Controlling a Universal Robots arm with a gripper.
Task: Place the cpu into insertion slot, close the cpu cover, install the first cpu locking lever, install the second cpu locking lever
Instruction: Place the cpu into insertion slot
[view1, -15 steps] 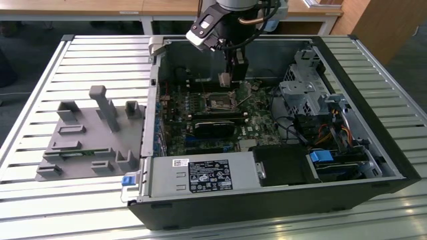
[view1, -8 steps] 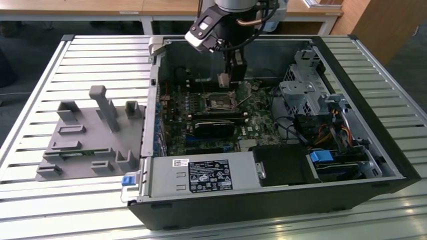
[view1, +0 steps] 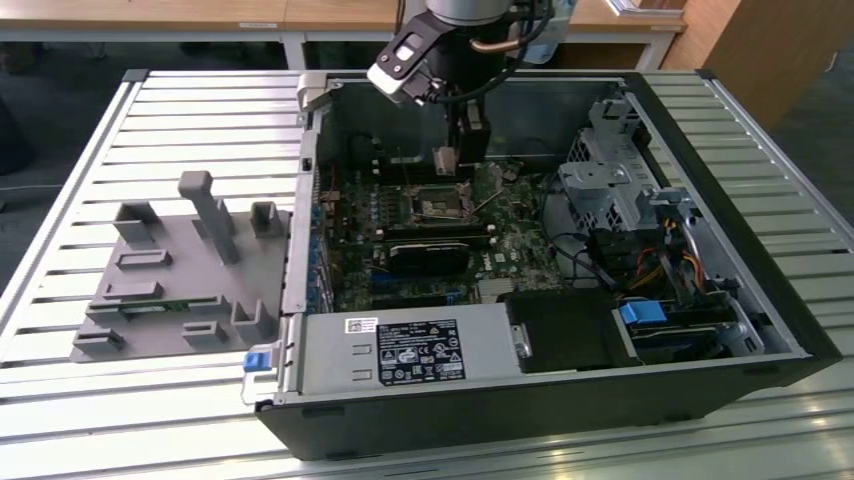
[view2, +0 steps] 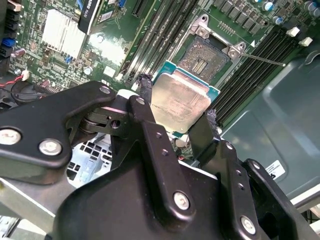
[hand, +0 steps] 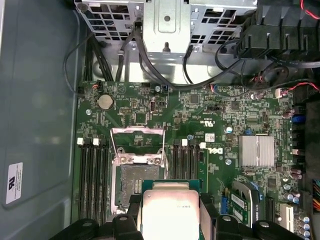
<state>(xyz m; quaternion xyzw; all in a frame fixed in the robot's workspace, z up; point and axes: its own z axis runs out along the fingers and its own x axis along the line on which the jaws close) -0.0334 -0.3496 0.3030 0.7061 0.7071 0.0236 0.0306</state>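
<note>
My gripper (view1: 451, 158) hangs inside the open computer case, shut on the cpu (view2: 182, 102), a small square chip with a pale metal top. Both wrist views show the chip (hand: 170, 215) clamped between the two black fingers (view2: 202, 132). It is held in the air just beside the insertion slot (hand: 134, 182), a square black socket (view2: 204, 56) on the green motherboard. The socket (view1: 438, 203) lies bare. The cpu cover (hand: 137, 131), a thin silvery frame, stands swung open at the socket's far edge. A thin metal locking lever (view2: 260, 59) sticks out beside the socket.
A grey power supply box (view1: 400, 350) with a white label sits at the case's near side, a long black card (view1: 427, 255) lies next to the socket, and a drive cage (view1: 607, 190) with cables stands on the exterior view's right. A grey fixture (view1: 174, 270) rests on the slatted table.
</note>
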